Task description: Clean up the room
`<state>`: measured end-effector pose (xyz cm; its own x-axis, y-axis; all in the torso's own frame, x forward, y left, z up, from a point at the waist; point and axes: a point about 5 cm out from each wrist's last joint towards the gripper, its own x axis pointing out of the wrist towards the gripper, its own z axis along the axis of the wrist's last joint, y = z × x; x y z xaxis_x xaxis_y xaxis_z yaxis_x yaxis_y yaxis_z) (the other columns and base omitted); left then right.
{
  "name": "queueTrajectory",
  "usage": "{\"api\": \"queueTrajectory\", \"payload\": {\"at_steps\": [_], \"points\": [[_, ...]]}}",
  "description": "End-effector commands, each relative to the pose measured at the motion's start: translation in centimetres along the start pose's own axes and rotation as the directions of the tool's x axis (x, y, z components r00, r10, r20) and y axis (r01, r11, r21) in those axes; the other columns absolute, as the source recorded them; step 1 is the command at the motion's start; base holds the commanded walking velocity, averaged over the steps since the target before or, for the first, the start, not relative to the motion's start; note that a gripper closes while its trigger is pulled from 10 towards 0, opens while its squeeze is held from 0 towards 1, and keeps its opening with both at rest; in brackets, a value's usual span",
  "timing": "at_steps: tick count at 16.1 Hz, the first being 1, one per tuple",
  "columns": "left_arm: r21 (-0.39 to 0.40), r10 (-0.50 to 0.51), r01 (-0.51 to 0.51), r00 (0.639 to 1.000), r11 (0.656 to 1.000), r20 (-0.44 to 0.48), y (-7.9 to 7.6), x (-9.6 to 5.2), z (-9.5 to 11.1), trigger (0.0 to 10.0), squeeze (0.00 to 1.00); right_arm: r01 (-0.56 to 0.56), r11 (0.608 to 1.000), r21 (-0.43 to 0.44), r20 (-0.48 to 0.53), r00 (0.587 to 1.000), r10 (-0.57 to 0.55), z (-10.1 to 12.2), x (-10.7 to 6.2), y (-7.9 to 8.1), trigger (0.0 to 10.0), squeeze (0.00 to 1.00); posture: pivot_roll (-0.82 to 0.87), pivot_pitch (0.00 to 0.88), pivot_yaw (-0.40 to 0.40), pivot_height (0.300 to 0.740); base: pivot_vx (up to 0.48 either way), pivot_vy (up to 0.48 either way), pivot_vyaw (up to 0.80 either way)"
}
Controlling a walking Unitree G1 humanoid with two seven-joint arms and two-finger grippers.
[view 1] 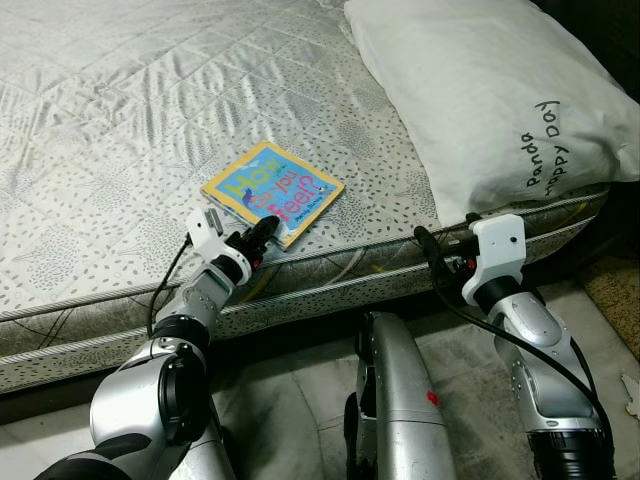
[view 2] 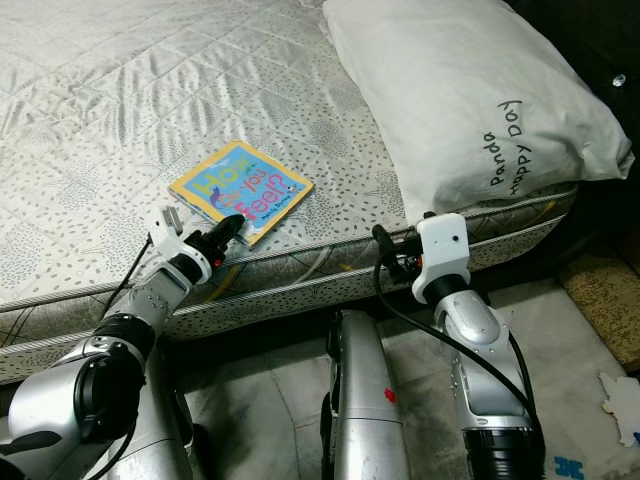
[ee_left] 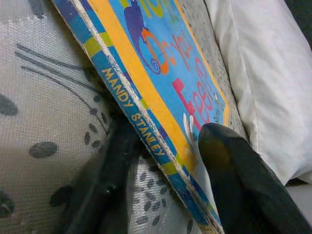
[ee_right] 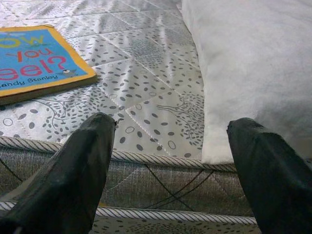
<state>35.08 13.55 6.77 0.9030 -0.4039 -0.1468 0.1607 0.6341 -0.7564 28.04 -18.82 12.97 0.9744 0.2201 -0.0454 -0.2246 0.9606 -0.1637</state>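
Two black fingers of the left gripper (view 1: 264, 235) are seen set about the near corner of a children's book (view 1: 274, 192), one finger over the blue-and-yellow cover and the other beneath its edge against the mattress (view 1: 120, 150), though a firm clamp cannot be confirmed. The book (its spine lettered "Mandy Stanley") is laid flat near the front edge of the bed, just beside a large white pillow (view 1: 490, 95). The right gripper (ee_right: 170, 161) is held at the mattress's piped edge, its fingers spread wide and empty, with the pillow's corner ahead of one finger and the book well to the other side.
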Motion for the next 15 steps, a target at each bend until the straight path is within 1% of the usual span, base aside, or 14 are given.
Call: {"api": "queueTrajectory", "payload": {"at_steps": [1,6,9,11,12,14,15], "points": [[-0.025,0.002,-0.004,0.998,1.000,-0.065,0.0,0.0,-1.6,0.0,0.00,0.003,1.000,-0.006,0.000,1.000,-0.003,0.0,0.0,0.0,10.0,0.00,-0.25,0.144,-0.055,0.467,0.000,0.000,0.00],[-0.029,-0.010,0.009,0.998,1.000,-0.062,-0.1,0.0,-1.4,0.0,0.00,0.004,1.000,-0.003,0.004,1.000,-0.004,-0.1,0.3,0.2,10.0,0.00,-0.24,0.128,-0.053,0.467,0.000,0.000,0.00],[-0.013,0.007,-0.008,0.999,1.000,-0.049,0.1,0.0,-0.9,0.0,0.00,-0.004,1.000,0.009,0.017,1.000,0.004,0.0,0.9,0.6,10.0,0.00,-0.22,0.109,-0.051,0.467,0.000,0.000,0.00],[-0.001,0.001,-0.001,0.999,1.000,-0.038,0.1,0.0,-0.4,0.0,0.00,-0.017,1.000,0.014,0.021,1.000,0.017,0.0,1.2,1.0,10.0,0.00,-0.20,0.093,-0.047,0.467,0.000,0.000,0.00],[0.016,0.018,-0.018,1.000,1.000,-0.023,0.2,0.0,0.0,0.0,0.00,-0.021,1.000,0.017,0.022,1.000,0.021,-0.1,1.4,1.2,10.0,0.00,-0.19,0.083,-0.045,0.467,0.000,0.000,0.00],[0.052,0.042,-0.043,0.999,0.998,0.015,0.5,-0.1,1.3,0.0,0.00,-0.026,0.999,0.039,0.040,0.999,0.025,-0.1,2.3,1.9,10.0,0.00,-0.14,0.048,-0.030,0.467,0.000,0.000,0.00],[0.096,0.059,-0.062,0.998,0.993,0.030,0.6,-0.2,1.8,0.0,0.00,-0.030,0.998,0.049,0.051,0.998,0.027,0.0,2.7,2.2,10.0,0.00,-0.13,0.035,-0.026,0.467,0.000,0.000,0.00]]}}
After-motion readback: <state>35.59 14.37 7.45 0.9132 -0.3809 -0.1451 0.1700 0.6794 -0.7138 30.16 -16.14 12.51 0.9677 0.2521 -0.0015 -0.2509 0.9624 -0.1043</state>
